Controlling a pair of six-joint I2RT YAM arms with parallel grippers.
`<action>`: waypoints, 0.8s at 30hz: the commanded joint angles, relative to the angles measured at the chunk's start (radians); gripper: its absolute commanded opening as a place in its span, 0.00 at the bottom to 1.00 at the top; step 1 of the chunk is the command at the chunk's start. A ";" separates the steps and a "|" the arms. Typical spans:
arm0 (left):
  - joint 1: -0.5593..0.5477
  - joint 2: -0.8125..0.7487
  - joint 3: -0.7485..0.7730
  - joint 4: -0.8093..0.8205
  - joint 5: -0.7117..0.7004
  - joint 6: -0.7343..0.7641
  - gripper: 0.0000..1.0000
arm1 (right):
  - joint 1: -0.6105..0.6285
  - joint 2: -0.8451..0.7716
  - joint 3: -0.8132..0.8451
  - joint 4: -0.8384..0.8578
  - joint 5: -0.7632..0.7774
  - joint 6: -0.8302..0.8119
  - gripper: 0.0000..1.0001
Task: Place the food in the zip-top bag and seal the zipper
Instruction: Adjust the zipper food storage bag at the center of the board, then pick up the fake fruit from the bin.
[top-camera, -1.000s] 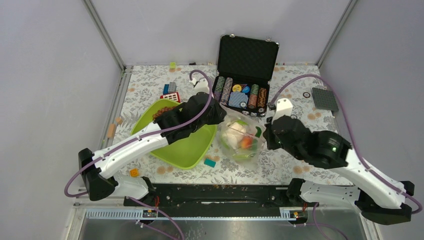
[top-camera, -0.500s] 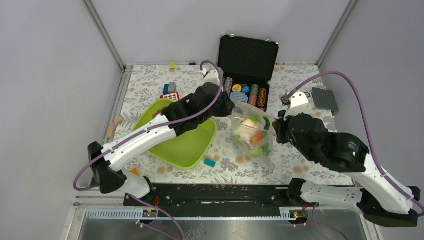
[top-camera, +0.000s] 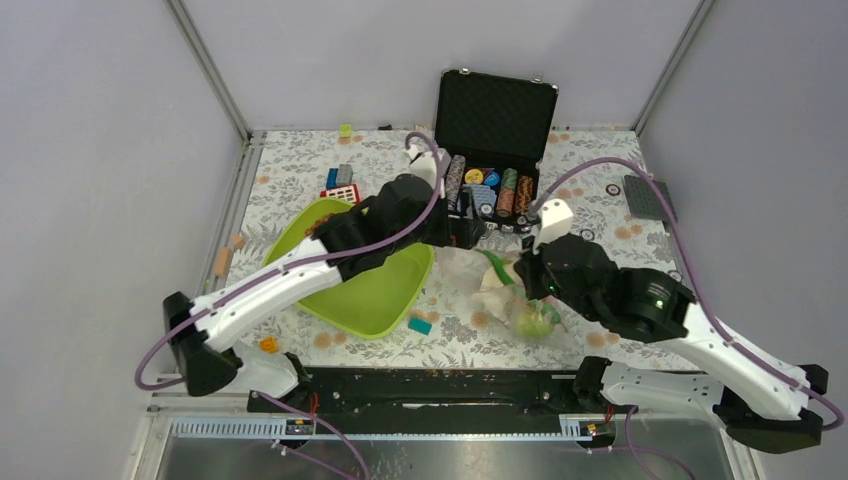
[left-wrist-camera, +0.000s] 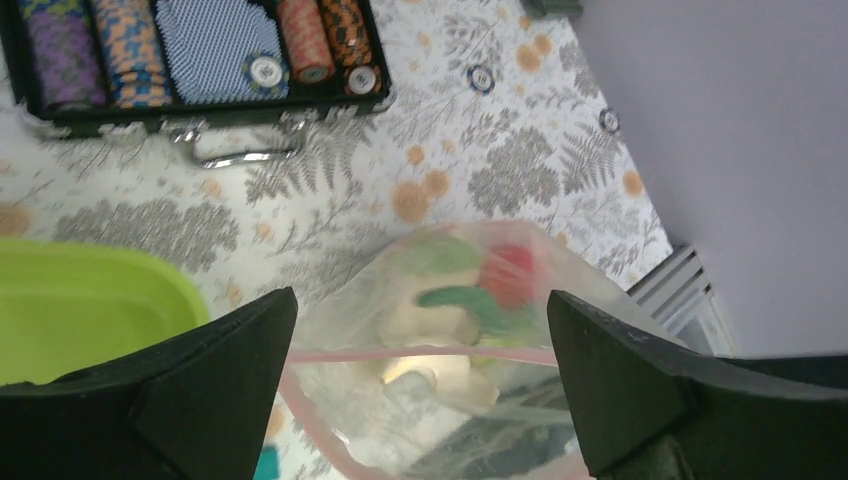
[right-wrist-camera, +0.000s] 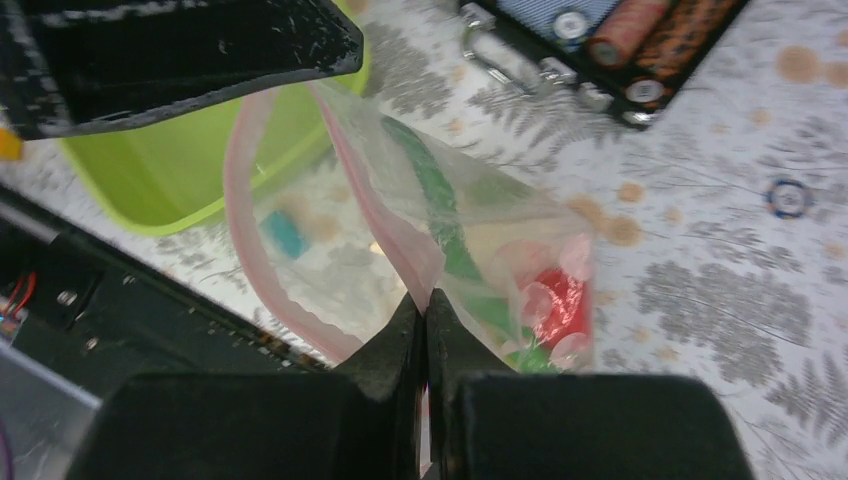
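The zip-top bag (top-camera: 478, 272) hangs crumpled between the two arms, low over the table. In it lies the food: white cauliflower (top-camera: 497, 292), a green pod (top-camera: 495, 268) and pale green cabbage (top-camera: 535, 321). My right gripper (top-camera: 526, 272) (right-wrist-camera: 425, 295) is shut on the pink zipper (right-wrist-camera: 405, 255) at the bag's mouth; a red tomato (right-wrist-camera: 560, 300) shows through the plastic just beyond it. My left gripper (top-camera: 470, 228) (left-wrist-camera: 420, 295) stands wide open over the bag (left-wrist-camera: 440, 330), touching nothing. The zipper (left-wrist-camera: 430, 354) runs across between its fingers, with tomato (left-wrist-camera: 510, 272) and pod (left-wrist-camera: 470, 300) below.
A lime-green tray (top-camera: 370, 290) lies left of the bag, under the left arm. An open black case of poker chips (top-camera: 490, 190) stands behind. Building blocks (top-camera: 340, 185) lie at the back left, a teal block (top-camera: 419, 325) near the tray, a grey baseplate (top-camera: 650, 197) at the right.
My left gripper has opened and let go of the bag. The bag has sagged and swung down toward the near side, still held by my right gripper, which moved left and lower.
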 joint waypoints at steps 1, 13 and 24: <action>0.007 -0.182 -0.083 -0.029 -0.074 0.023 0.99 | -0.003 0.040 -0.030 0.142 -0.196 0.001 0.00; 0.331 -0.430 -0.450 -0.239 -0.290 -0.251 0.99 | -0.003 0.001 -0.093 0.201 -0.081 -0.012 0.00; 0.524 -0.259 -0.592 -0.114 -0.297 -0.421 0.98 | -0.003 -0.036 -0.146 0.245 -0.077 -0.020 0.00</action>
